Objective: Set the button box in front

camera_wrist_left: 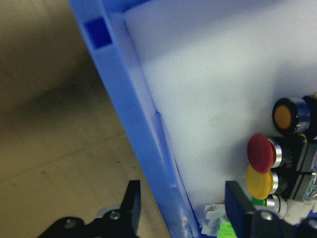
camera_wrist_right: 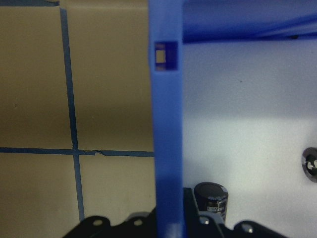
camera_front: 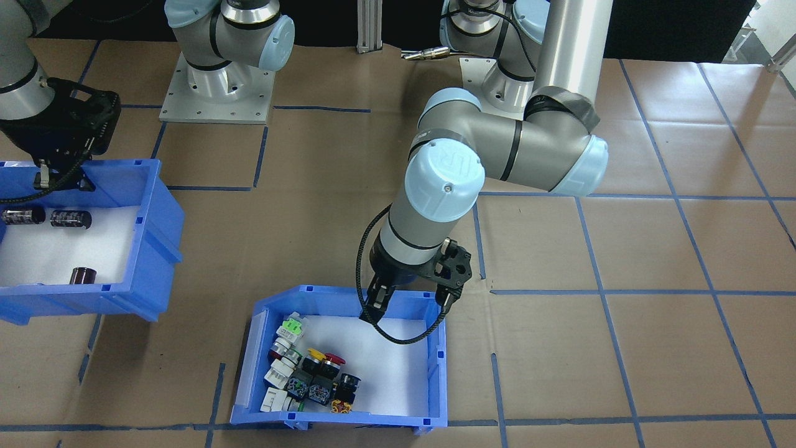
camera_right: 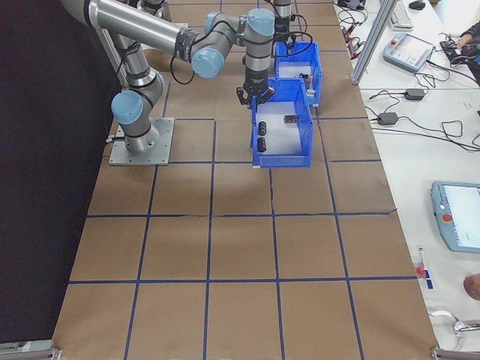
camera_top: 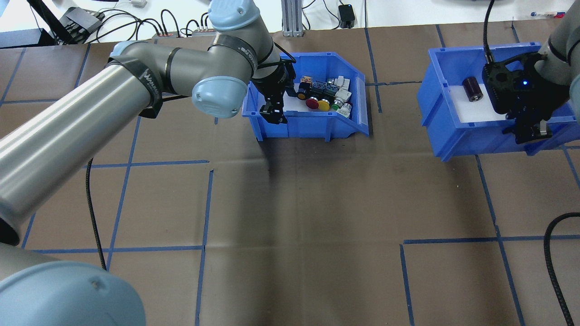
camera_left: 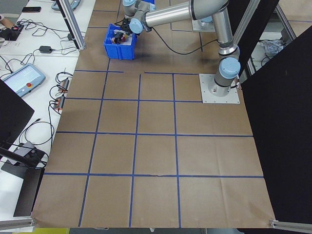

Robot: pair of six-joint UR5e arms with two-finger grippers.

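Over the near wall of the button box (camera_top: 312,115), the left gripper (camera_top: 273,112) straddles the blue rim, and the left wrist view shows its two fingers (camera_wrist_left: 132,203) spread apart, one outside the wall and one inside over the white floor, with daylight on both sides of the plastic, so the jaws are apart and not biting. The step in hand, as I judge it, is the move away from the wall; the next move calls for raising the open, empty gripper clear of that rim, leaving the bin and the push-buttons (camera_front: 308,373) where they are. They sit clustered just beside the inner finger in the left wrist view. The box stands at the far side of the table from the robot, close to the operators' edge in the front-facing view. Its long axis runs across the table, left to right as the robot sees it, and its sloped cut-away side points toward the robot's right, facing the second blue bin (camera_top: 457,131) with dark cylinders (camera_front: 50,218). At that bin the right gripper (camera_top: 528,131) sits astride the near wall too; the right wrist view shows the wall between its fingers, but whether they press it I cannot tell.
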